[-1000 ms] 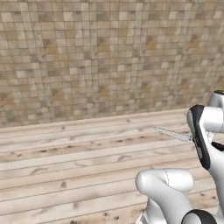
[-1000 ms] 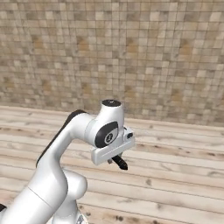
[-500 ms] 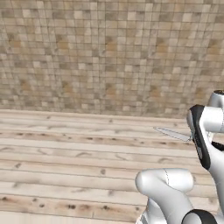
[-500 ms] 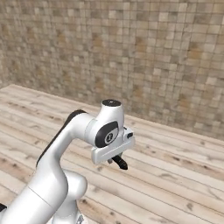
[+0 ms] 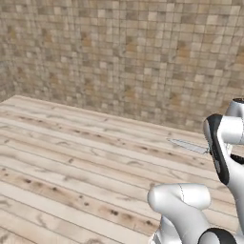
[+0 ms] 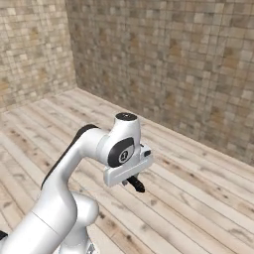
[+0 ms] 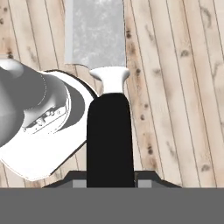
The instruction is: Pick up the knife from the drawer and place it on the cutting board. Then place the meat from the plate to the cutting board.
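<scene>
So the knife (image 7: 109, 122) is sitting right in the gripper (image 7: 109, 181), black handle pinched between the two fingers and the blade sticking straight out past them. From the hand's own angle the handle runs up the middle, there's a pale collar, and then the wide silver blade goes off the top. From the left side you can see the blade poking out sideways from behind the wrist, roughly level, pointing left and held up in the air over the floor (image 5: 71, 157). From the right side the dark butt of the handle pokes out under the hand.

The floor is pale wooden planks with darker knots and streaks, running in long strips. Behind it there's a wall (image 5: 119, 57) of small tan and brown mosaic tiles, and in the right side shot a second tiled wall meets it at a corner.

Knife itself: slim, silver speckled blade tapering to a point, plain matte black handle.
</scene>
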Motion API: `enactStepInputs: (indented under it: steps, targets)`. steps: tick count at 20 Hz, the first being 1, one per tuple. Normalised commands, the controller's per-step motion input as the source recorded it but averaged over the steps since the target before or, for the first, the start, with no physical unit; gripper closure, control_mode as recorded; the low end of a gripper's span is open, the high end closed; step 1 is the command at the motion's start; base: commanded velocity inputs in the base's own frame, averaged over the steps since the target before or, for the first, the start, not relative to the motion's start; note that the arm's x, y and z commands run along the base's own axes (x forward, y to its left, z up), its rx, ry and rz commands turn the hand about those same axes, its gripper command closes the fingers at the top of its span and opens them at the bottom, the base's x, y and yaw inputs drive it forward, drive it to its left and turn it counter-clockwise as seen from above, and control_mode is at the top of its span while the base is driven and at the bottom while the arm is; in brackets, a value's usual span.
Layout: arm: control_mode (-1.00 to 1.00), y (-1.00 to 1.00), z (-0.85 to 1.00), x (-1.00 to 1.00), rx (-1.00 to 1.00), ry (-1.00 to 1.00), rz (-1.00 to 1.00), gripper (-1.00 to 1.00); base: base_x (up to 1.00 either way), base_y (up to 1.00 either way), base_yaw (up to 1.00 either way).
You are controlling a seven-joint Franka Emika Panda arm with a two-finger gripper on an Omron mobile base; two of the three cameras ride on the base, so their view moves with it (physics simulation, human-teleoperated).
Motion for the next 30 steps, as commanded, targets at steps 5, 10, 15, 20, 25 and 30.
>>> enactStepInputs:
  steps: [5,10,15,20,25,30]
  targets:
    - [1.00,0.00,0.00,0.00,0.00,0.00,0.00,1.00,0.09,0.43,0.49]
    - [1.00,0.00,0.00,0.00,0.00,0.00,0.00,1.00,0.15,0.41,0.49]
    - [1.00,0.00,0.00,0.00,0.00,0.00,0.00,1.00,0.25,0.37,0.47]
    - [1.00,0.00,0.00,0.00,0.00,0.00,0.00,1.00,0.30,0.32,0.47]
    - [1.00,0.00,0.00,0.00,0.00,0.00,0.00,1.00,0.30,0.31,0.47]
    - [1.00,0.00,0.00,0.00,0.00,0.00,0.00,1.00,0.31,0.31,0.47]
